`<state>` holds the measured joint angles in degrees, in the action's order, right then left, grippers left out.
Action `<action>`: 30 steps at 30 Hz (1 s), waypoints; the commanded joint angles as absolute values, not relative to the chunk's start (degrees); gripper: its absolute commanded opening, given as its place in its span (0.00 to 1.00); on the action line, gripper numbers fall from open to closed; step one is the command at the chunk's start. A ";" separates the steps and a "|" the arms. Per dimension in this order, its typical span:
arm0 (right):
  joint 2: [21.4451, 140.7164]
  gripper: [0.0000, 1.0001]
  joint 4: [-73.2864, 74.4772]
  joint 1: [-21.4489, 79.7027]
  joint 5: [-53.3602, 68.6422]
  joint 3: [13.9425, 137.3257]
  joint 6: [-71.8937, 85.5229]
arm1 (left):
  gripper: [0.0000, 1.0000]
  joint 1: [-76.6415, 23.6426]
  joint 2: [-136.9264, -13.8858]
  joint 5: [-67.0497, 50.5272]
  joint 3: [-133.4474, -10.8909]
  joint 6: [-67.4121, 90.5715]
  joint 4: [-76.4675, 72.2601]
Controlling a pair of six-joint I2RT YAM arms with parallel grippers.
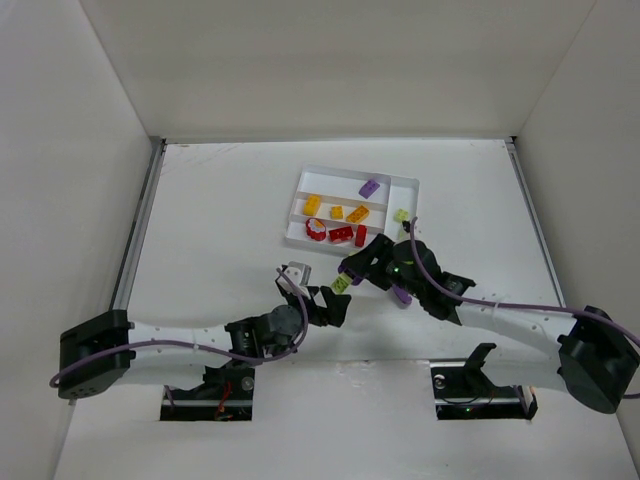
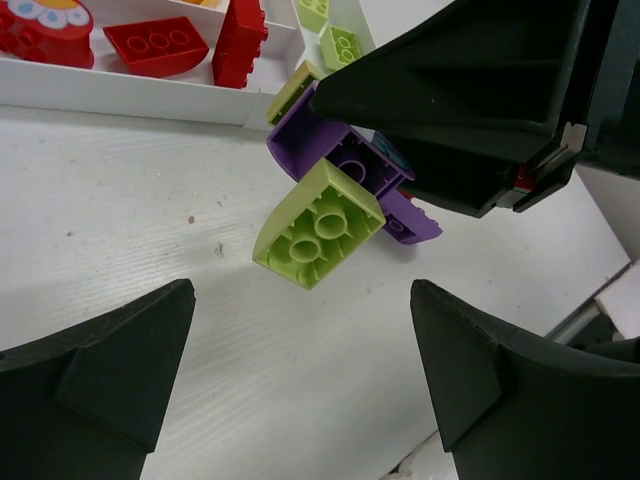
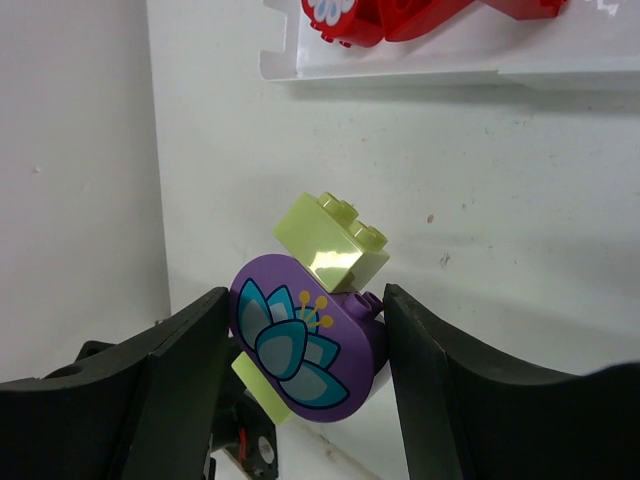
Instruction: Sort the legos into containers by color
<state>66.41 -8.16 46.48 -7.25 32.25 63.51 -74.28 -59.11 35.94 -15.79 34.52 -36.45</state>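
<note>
Your R gripper [image 3: 305, 345] is clamped on the purple flower piece [image 3: 298, 352] w/ a lime brick [image 3: 330, 245] stuck on it, near the tray [image 1: 294, 208]. L gripper [image 2: 300, 370] is spread wide just beside that brick, not touching.

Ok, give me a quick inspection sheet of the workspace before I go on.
Surface: white table, a few faint specks.
Job's things: tray holds red legos, yellow-orange legos, a purple lego and two lime green legos, each colour in its own slot; a purple-and-lime cluster is off the tray.
Clutter: nothing seen.
Grippers: right gripper shut on the cluster's purple piece; left gripper open, facing it.
Cables: purple cables run along both arms.
Surroundings: white walls on three sides.
</note>
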 commanded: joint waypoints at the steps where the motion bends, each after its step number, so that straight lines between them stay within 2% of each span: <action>1: 66.27 0.60 -11.69 46.27 -6.06 34.72 64.69 | 0.90 -75.01 -60.55 39.55 -18.10 29.36 -43.84; 9: 66.62 0.60 -13.36 46.71 -5.89 34.28 65.21 | 0.92 -75.63 -63.28 39.99 -17.31 29.89 -51.76; 22: 67.06 0.60 -13.80 48.82 -5.19 34.81 65.65 | 0.90 -74.66 -67.15 39.73 -19.69 25.84 -54.22; 27: 66.80 0.60 -14.06 49.09 -5.10 34.89 66.01 | 0.83 -74.40 -68.55 39.46 -19.77 24.43 -55.55; 30: 66.45 0.60 -13.80 49.09 -5.10 35.07 65.74 | 0.84 -74.13 -69.26 39.55 -19.78 24.35 -55.72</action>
